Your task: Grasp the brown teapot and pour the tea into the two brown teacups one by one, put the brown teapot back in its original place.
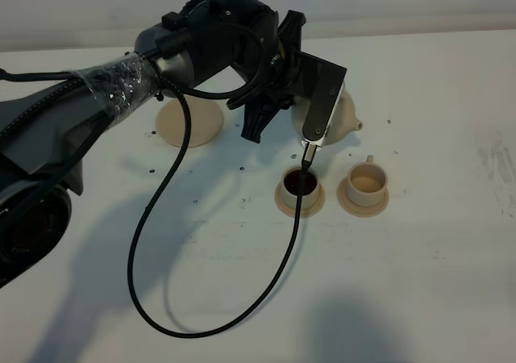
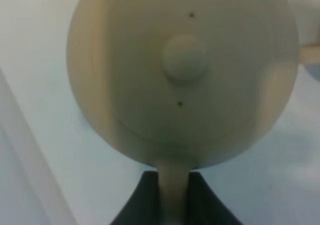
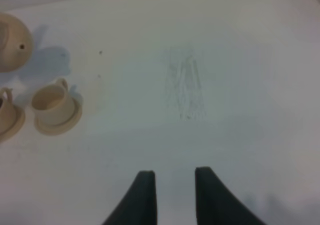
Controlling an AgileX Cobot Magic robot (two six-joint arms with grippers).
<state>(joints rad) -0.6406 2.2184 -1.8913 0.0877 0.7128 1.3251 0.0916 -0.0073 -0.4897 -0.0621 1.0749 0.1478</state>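
The left tool (image 2: 175,187) is pinching the straight side handle (image 2: 173,210) of the teapot (image 1: 345,114), its jaws pressed on the handle from both sides. The pot hangs behind the two cups with its spout (image 1: 355,123) aimed toward the right side of the counter (image 1: 427,282); the arm hides how high it sits. The filled cup (image 1: 300,187) shows dark tea, while the empty cup (image 1: 367,182) just beside it looks pale and dry, so the job in hand seems to be the second pour. To do it well, carry the spout over the middle of the empty cup before any tipping starts, since it looks to sit behind that cup rather than above it. Tip slowly by rolling the wrist, low over the rim, so the stream lands inside and not on the little saucer (image 1: 379,206). The lid (image 2: 185,57) probably rests by its own weight, so a steep tilt may let it slide. The black cable (image 1: 161,218) drapes right across the filled cup and could drag it when the arm shifts. The right tool (image 3: 174,185) hangs over bare counter, jaws partly open, gripping nothing. The big saucer (image 1: 189,123) sits bare for the pot's return.
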